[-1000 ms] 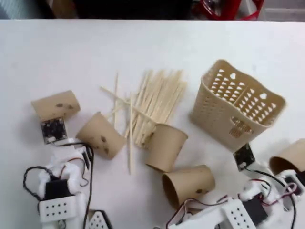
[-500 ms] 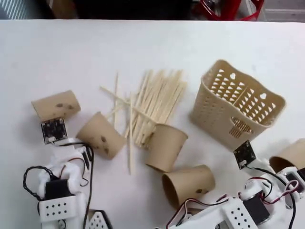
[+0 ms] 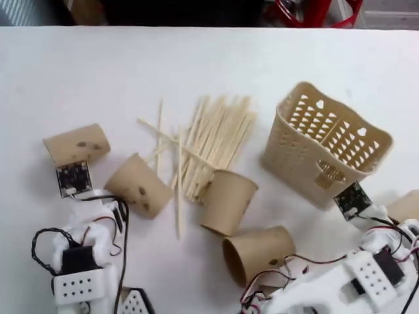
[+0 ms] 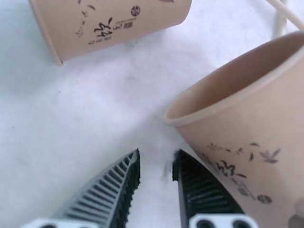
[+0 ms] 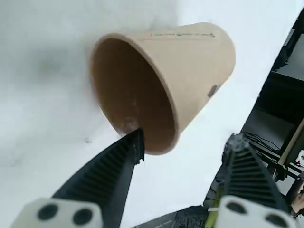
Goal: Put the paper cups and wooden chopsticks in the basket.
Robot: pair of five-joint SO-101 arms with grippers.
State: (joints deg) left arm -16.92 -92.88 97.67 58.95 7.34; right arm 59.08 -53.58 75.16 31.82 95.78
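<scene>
Several tan paper cups lie on their sides on the white table: one at the far left [image 3: 76,144], one beside it [image 3: 139,185], two in the middle [image 3: 227,199] [image 3: 258,252], and one at the right edge [image 3: 409,204]. A loose pile of wooden chopsticks [image 3: 209,144] lies behind them. The beige basket [image 3: 325,144] stands at the right. My right gripper [image 5: 185,142] is open wide, one fingertip inside the mouth of the right-edge cup [image 5: 161,80], its rim between the jaws. My left gripper [image 4: 156,159] hangs over bare table, open by a narrow gap, beside a cup [image 4: 242,123].
The other left-side cup [image 4: 109,21] lies farther off from my left gripper. Both arm bases sit at the near edge of the table [image 3: 196,59]. Dark and red objects stand beyond the far edge. The right-edge cup lies close to the table's side edge.
The right arm has swung to the right toward the cup at the table's right edge and now covers more of it. The left arm and all other objects are unmoved.
</scene>
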